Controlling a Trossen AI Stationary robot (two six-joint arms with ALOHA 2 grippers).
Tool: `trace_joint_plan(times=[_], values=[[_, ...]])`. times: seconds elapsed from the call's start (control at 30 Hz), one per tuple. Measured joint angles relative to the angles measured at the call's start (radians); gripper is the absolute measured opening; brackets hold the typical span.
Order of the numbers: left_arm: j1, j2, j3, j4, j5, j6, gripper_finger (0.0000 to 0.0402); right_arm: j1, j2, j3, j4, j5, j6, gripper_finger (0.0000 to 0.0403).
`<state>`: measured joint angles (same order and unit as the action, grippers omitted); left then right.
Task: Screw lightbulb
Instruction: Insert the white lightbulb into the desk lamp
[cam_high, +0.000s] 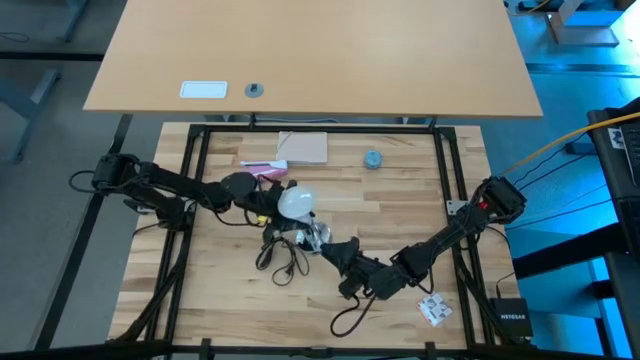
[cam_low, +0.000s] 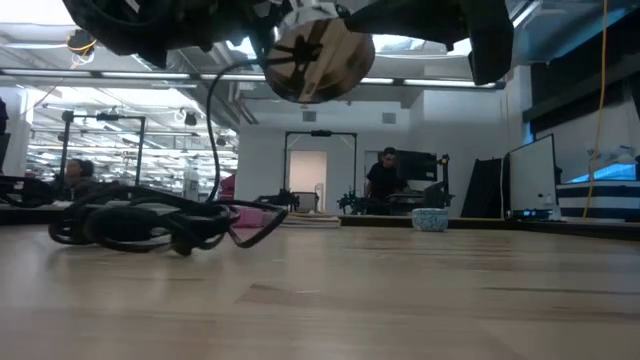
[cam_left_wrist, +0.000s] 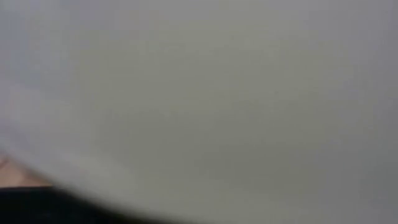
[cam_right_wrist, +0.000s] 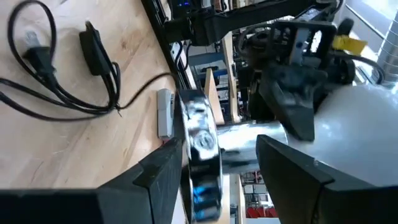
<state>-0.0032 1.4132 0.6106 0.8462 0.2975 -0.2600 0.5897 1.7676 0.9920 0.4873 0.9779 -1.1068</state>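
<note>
White and frosted, the lightbulb (cam_high: 296, 203) is hanging above the middle of the wooden counter (cam_high: 400, 215), lifted clear of the boards, and in the left wrist view its pale globe (cam_left_wrist: 205, 99) is filling nearly the whole picture. Reaching in from the left side, the left hand (cam_high: 272, 199) is clamping the lightbulb with its fingers drawn together on the globe. Coming in from the near right, the right hand (cam_high: 330, 246) is sitting at the round silvery socket (cam_high: 315, 234), just beside and nearer than the lightbulb; in the right wrist view its two dark fingers are standing apart on either side of the socket (cam_right_wrist: 202, 146), and whether they are pressing it is not clear. There the bulb's grey base is pointing into the socket's metal sleeve, with the white globe (cam_right_wrist: 360, 134) showing at the far end. Below the hands a black cord (cam_high: 282, 256) is lying in loose loops on the counter, and the low view shows the same dark tangle (cam_low: 150, 225) resting on the boards. Farther back a small blue-grey cap (cam_high: 372, 159) is sitting alone, well apart from both hands.
</note>
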Motion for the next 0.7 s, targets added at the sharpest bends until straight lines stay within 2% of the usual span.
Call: trace_joint_plan(times=[0.23, 0.63, 0.7], values=[[0.019, 0.000, 0.000, 0.001, -0.012, -0.060, 0.0153, -0.001, 0.000, 0.000, -0.021, -0.012, 0.002, 0.0209], [-0.018, 0.000, 0.000, 0.001, -0.013, -0.071, 0.0153, -0.087, 0.000, 0.000, -0.018, -0.175, 0.142, 0.0209], [-0.018, 0.000, 0.000, 0.001, -0.012, -0.068, 0.0153, -0.098, 0.000, 0.000, -0.018, -0.237, 0.143, 0.0209]])
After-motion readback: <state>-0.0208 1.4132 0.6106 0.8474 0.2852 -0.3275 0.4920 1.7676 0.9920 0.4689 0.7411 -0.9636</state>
